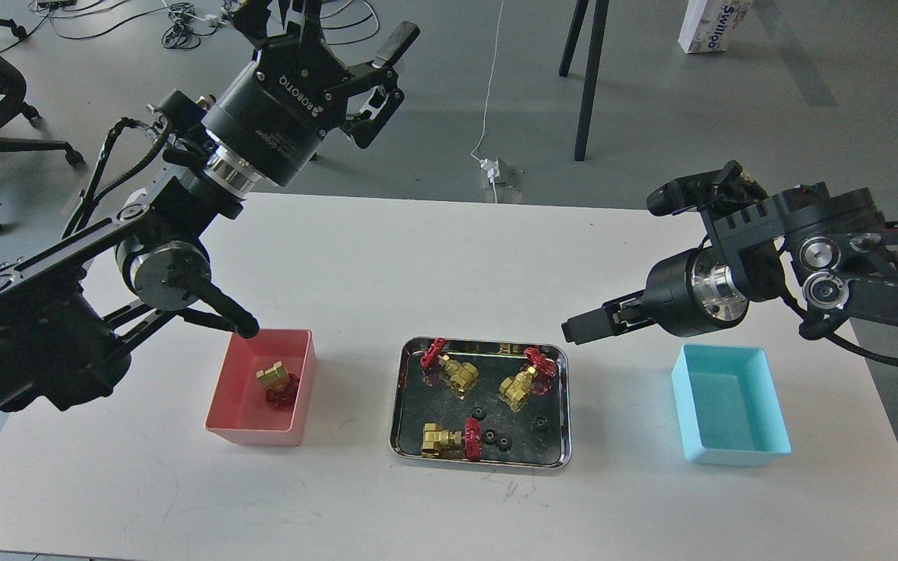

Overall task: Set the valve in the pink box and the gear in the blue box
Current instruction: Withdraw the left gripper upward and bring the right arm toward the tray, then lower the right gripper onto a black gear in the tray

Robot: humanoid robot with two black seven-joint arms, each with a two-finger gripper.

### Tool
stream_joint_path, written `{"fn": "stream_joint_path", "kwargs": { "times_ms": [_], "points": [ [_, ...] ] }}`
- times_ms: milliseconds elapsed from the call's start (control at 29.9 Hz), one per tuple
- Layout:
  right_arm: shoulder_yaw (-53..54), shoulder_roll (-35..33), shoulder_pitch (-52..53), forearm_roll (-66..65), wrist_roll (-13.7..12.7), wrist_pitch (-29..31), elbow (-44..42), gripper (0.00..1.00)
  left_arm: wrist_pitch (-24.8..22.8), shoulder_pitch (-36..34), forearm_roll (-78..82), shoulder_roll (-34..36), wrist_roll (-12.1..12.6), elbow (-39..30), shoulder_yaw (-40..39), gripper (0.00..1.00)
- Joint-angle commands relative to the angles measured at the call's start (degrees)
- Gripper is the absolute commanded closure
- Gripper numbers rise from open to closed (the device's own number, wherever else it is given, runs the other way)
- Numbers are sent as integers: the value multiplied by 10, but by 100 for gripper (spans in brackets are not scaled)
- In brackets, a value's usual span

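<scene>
- Brass valve (276, 382) with red handwheel lies in pink box (235, 425), lower left.
- Three valves and black gears (481, 412) sit in steel tray (400, 405), centre.
- Left end effector (340, 58) spread wide, empty; right end effector (574, 327) unclear.
- Blue box (761, 450), lower right.

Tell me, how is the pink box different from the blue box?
The pink box sits left of the steel tray; the blue box sits right of it. The pink box holds one valve, while the blue box looks empty. Both are open-topped rectangular bins of similar size.
</scene>
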Motion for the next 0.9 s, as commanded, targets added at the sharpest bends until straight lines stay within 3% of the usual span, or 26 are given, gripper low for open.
{"fn": "stream_joint_path", "kwargs": {
  "times_ms": [0,167,267,334,568,869],
  "points": [
    [-39,58,16,-1,-7,0,-20,38,7,12,1,-14,0,1,0,18],
    [-98,129,29,-2,-59,0,-42,51,7,22,2,-28,0,1,0,18],
    [-122,165,25,-1,-69,0,-76,65,8,23,3,-34,0,1,0,17],
    [-124,178,23,-1,-69,0,-91,69,8,24,4,-34,0,1,1,17],
    [-124,201,-4,4,-69,0,-108,67,8,27,4,-35,0,1,0,17],
    [-121,246,-38,5,-68,0,-148,57,9,28,6,-47,0,1,1,16]
  ]
}}
